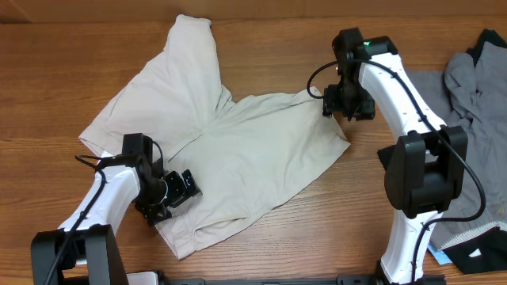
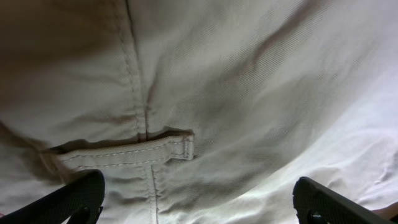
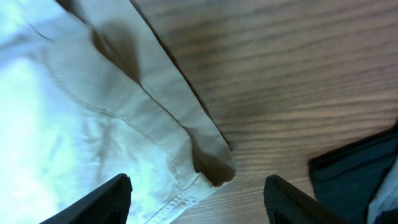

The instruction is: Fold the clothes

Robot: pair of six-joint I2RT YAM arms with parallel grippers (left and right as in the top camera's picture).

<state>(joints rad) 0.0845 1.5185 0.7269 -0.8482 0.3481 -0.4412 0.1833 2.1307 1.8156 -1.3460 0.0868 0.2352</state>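
Note:
The light beige shorts [image 1: 238, 150] lie spread on the wooden table [image 1: 333, 214], one leg reaching to the back left. My left gripper [image 1: 170, 198] is open over the waistband at the front left; its wrist view shows fabric with a belt loop [image 2: 134, 152] between the open jaws [image 2: 199, 202]. My right gripper [image 1: 346, 107] is open above the shorts' right hem corner [image 3: 214, 165], with both fingers [image 3: 199, 199] straddling the corner and bare wood.
A grey garment [image 1: 467, 103] and a black one [image 1: 495, 39] lie at the right edge of the table, the dark cloth also showing in the right wrist view [image 3: 360, 168]. Bare wood lies in front of the shorts.

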